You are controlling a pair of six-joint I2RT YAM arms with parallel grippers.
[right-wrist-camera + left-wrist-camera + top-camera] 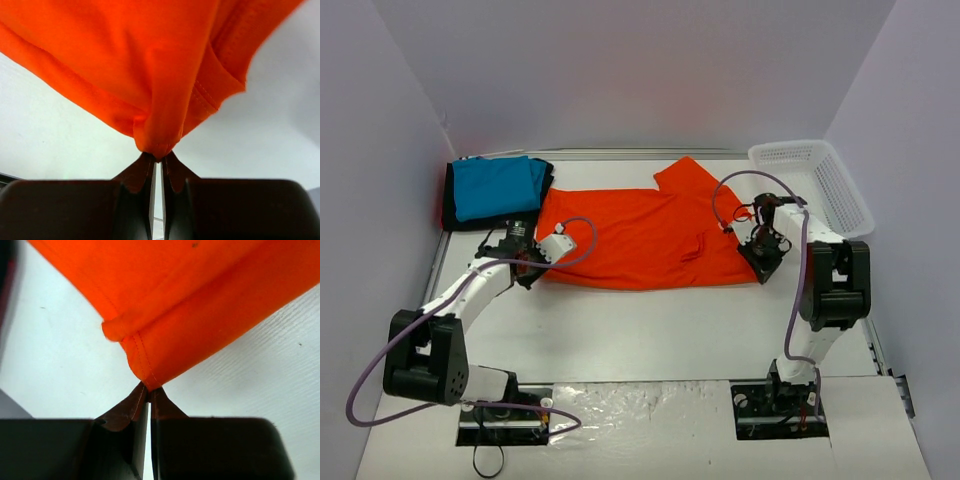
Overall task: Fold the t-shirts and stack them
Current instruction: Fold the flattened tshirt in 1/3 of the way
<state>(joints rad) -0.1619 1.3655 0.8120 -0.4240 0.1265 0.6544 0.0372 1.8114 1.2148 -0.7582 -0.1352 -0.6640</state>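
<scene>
Orange cloth covers the upper part of both wrist views. The left gripper (149, 390) has its fingers pressed together on a stitched hem corner of the orange shirt (200, 315). The right gripper (159, 157) pinches a bunched fold at the shirt's opposite edge, just beside a stitched hem.

Seen from above, the orange shirt lies mostly flat on the table (650, 320), between the two grippers. Its long axis runs left to right, and one sleeve points toward the far edge on the right half.

Left of it, at the far left corner, a folded blue shirt (495, 187) rests on a black shirt (448, 208); the black one touches the orange shirt's left end. A white basket (790, 150) sits at the far right.
</scene>
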